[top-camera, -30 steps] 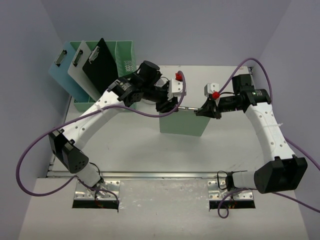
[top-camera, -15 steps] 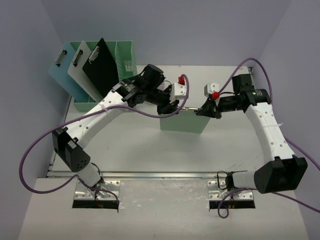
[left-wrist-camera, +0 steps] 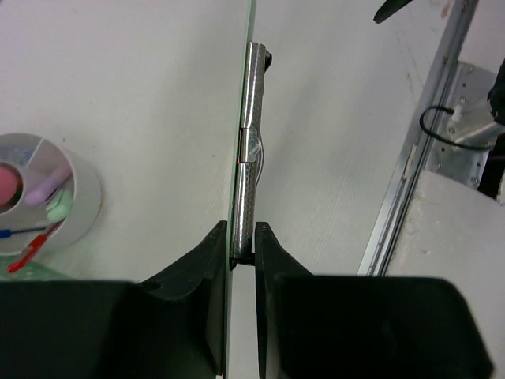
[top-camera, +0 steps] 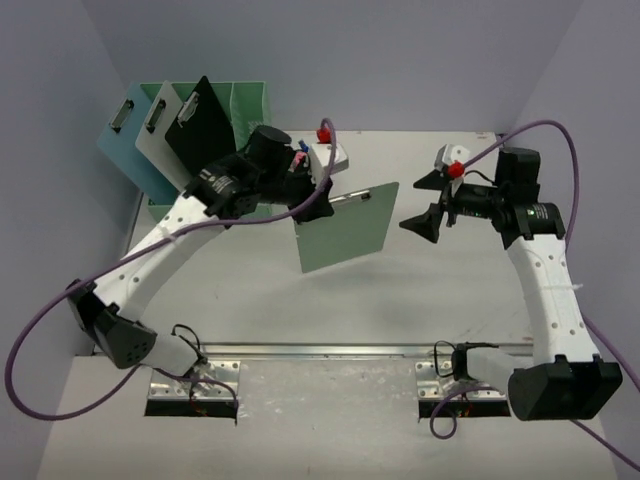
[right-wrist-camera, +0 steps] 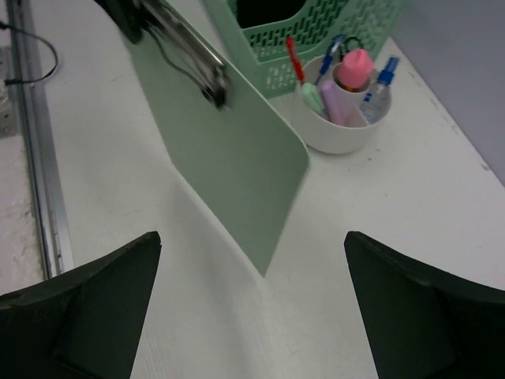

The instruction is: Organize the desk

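The white table (top-camera: 420, 300) fills the floor of the lavender-walled enclosure, its metal rail (top-camera: 320, 350) running along the 6 o'clock edge in the top view, just ahead of the arm bases.

Near the middle of the table, the left gripper (top-camera: 318, 205) is clamped on a mint-green clipboard (top-camera: 345, 230). The left wrist view shows both fingers pressed against the board's thin edge at the end of its metal clip (left-wrist-camera: 251, 142). The board hangs tilted, clip end up. Whether its lowest corner touches the table cannot be told.

At 3 o'clock from the clipboard, clear of it, the right gripper (top-camera: 428, 203) stands with its fingers spread wide apart and nothing between them, facing the board.

At 10 o'clock on the table sits a mint-green slotted file rack (top-camera: 250, 110), which holds a blue clipboard (top-camera: 125, 145), a white clipboard (top-camera: 163, 140) and a black clipboard (top-camera: 205, 130), all leaning toward 10 o'clock. A round white pen cup (right-wrist-camera: 331, 140) with divided compartments stands just beside the rack, holding pens and a pink-topped item.
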{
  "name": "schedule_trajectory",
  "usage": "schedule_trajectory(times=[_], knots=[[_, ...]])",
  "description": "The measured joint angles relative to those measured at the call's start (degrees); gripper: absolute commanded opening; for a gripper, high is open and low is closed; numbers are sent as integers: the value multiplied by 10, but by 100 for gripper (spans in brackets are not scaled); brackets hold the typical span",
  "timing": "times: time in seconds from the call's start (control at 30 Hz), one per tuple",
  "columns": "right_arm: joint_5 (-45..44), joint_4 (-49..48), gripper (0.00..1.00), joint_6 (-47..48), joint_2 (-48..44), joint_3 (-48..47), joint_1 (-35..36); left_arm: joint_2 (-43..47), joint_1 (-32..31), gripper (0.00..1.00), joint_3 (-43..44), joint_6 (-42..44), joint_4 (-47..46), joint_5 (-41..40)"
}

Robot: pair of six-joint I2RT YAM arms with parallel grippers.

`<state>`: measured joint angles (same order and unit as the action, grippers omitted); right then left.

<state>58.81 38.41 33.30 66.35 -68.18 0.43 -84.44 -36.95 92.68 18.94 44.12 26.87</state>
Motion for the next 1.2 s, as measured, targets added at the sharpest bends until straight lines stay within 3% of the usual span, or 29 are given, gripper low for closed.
schedule_trajectory(times=[0.13,0.27,0.5,0.77,1.2], knots=[[4,-91,99,-117,-23,14,-65,105,20,0,-18,-61,-3,-54],[3,-129,99,-180,-23,16,-82,196,67,0,-5,-117,-22,-89],[4,-145,99,-230,-23,25,-82,251,132,0,55,-150,-57,-265],[8,-158,99,-254,-11,26,-82,185,142,0,150,-114,-81,-435],[13,-156,99,-241,-7,40,-82,15,153,0,171,-82,-80,-449]])
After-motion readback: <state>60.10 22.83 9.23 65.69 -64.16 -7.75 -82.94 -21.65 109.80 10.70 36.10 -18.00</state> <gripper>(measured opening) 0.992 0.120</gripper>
